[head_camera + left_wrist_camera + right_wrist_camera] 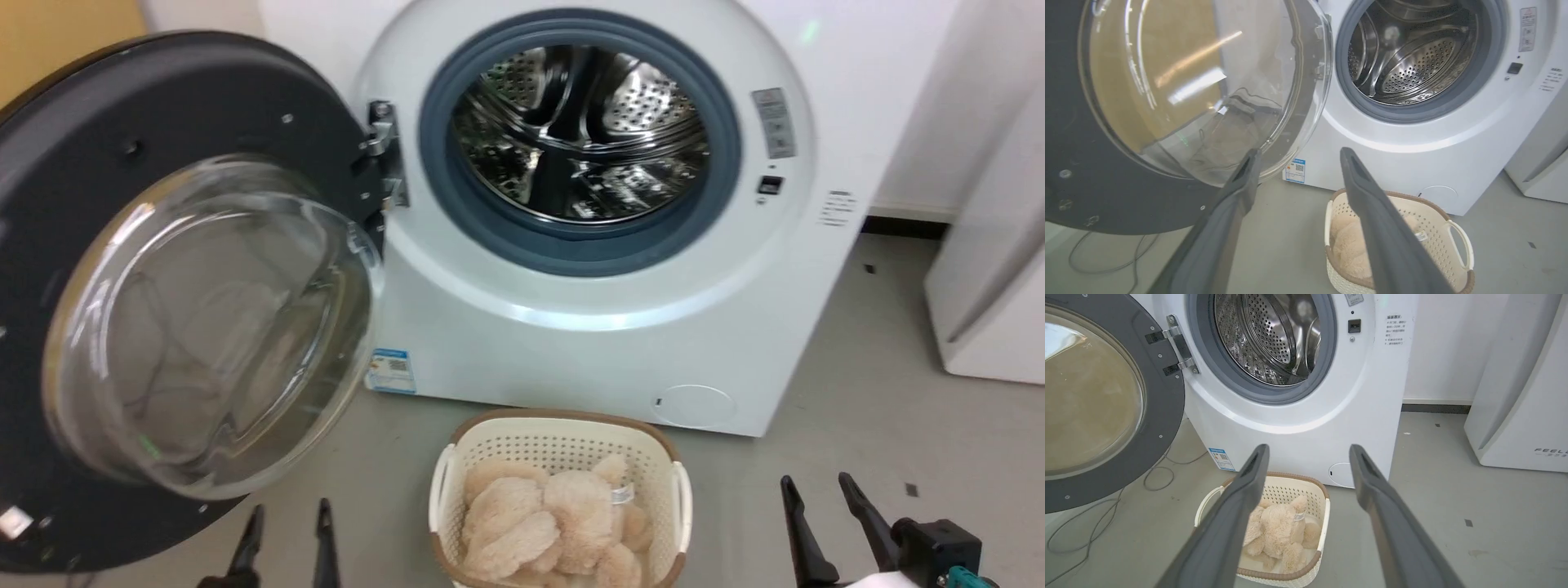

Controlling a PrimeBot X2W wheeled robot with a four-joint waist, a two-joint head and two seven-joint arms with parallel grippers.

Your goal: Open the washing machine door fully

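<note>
Left pincer (291, 506) gapes empty by the washing machine door (82, 122) edge; right pincer (815, 478) wide.

The washing machine door (188, 310) is matt dark plastic around clear glossy glass; the drum (580, 131) beside it, shiny perforated steel.

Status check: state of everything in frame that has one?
washing machine door: open, swung wide to the left on its hinge
drum: exposed, nothing seen inside
basket: upright on the floor in front of the machine, holding a plush toy
left tool: open, holding nothing, below the door's lower edge
right tool: open, holding nothing
</note>
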